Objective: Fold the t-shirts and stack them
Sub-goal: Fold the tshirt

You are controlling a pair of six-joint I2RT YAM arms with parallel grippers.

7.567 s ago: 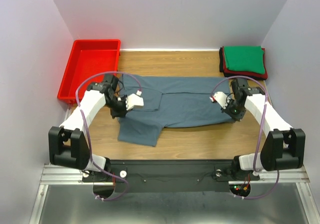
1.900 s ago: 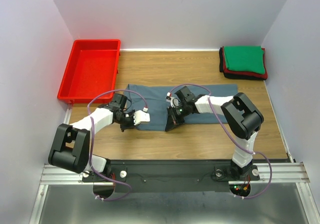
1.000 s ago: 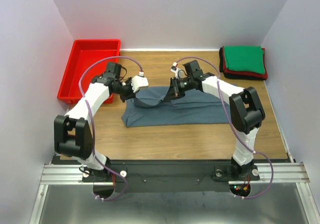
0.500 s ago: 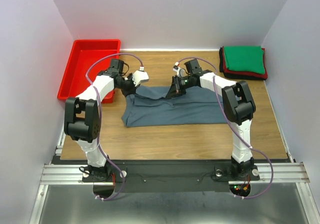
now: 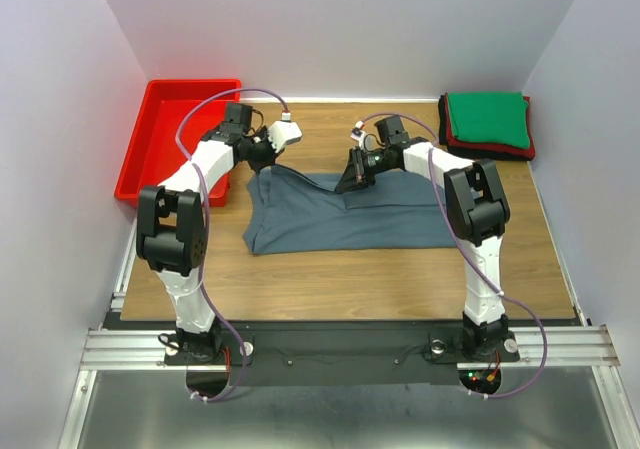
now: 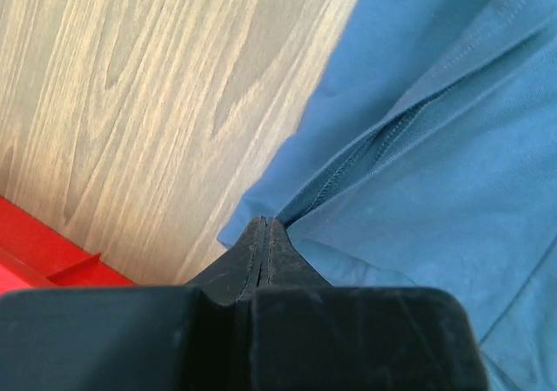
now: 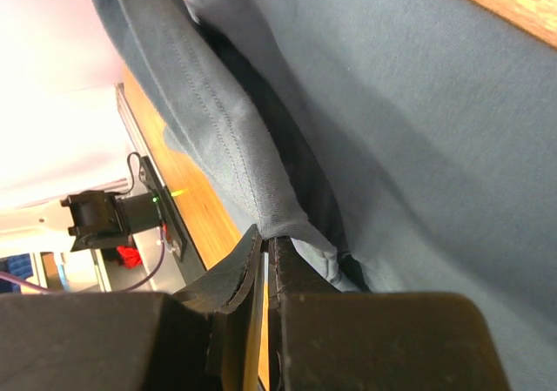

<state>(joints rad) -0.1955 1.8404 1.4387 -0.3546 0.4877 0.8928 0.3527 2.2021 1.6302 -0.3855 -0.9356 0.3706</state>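
The slate blue-grey t-shirt [image 5: 340,216] lies partly folded on the wooden table. My left gripper [image 5: 264,163] is shut on its hem at the far left corner; the pinched edge shows in the left wrist view [image 6: 265,221]. My right gripper [image 5: 351,182] is shut on the shirt's far edge near the middle; the pinched fold shows in the right wrist view [image 7: 266,234]. Both hold the far edge a little above the table. A folded green t-shirt [image 5: 487,117] lies on a red one [image 5: 489,151] over a black one at the far right corner.
A red plastic tray [image 5: 180,139] stands at the far left, its corner visible in the left wrist view [image 6: 35,252]. White walls close the table on three sides. Bare wood [image 5: 340,129] shows beyond the shirt and along the near edge.
Both grippers carried the sleeve sticking out at the near left up and over toward the far side, folding it in. In the last half second they moved slightly further back.
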